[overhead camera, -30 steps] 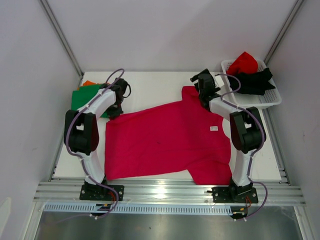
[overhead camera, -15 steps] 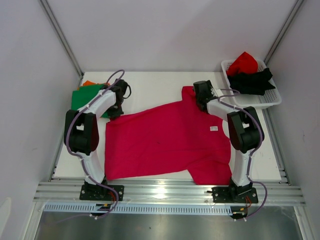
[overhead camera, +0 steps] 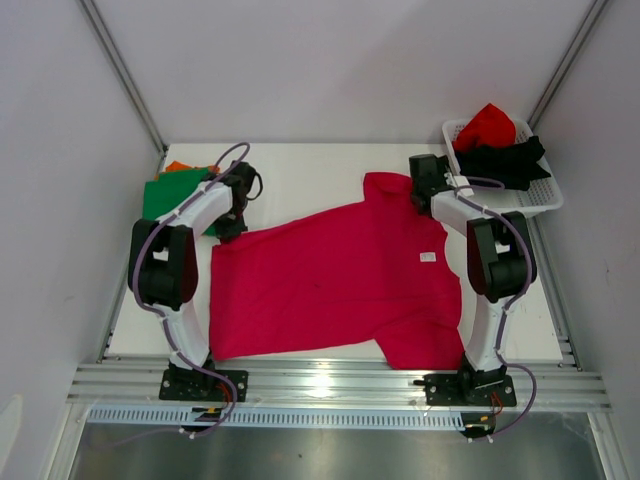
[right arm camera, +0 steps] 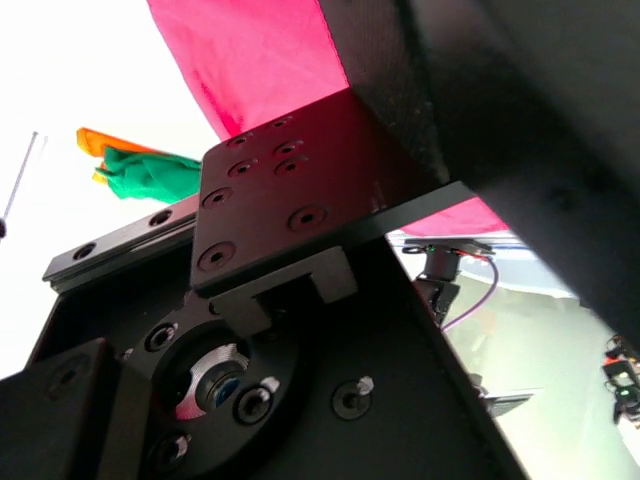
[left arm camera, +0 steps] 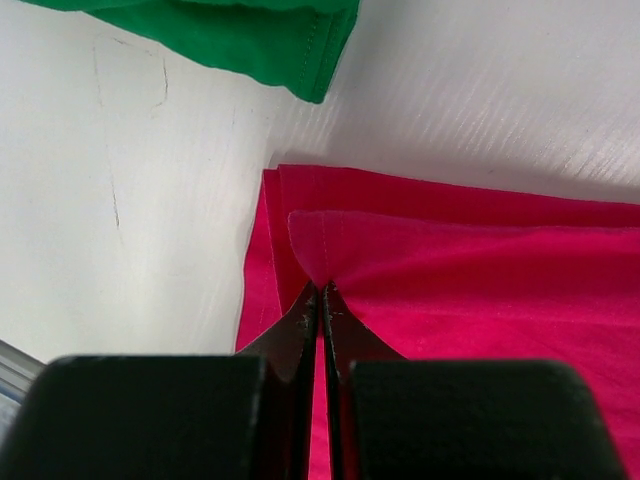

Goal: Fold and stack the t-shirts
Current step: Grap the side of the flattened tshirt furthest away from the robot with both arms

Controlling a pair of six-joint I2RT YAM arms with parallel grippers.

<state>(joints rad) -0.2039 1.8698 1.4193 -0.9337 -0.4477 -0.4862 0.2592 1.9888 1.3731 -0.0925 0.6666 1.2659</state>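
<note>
Where its far left corner bunches up, the pink t-shirt point(overhead camera: 335, 280) is clamped in my left jaws, which press tight together on a fold of hem. My right jaws stand wide apart just beside its far sleeve. It lies spread across the tabletop point(overhead camera: 300, 170), lightly creased, with a white label point(overhead camera: 428, 257) showing.

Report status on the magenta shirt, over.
Left end effector shut on magenta shirt, at its corner. Right end effector open, holding nothing, by the basket. Shirt spread, unfolded.
</note>
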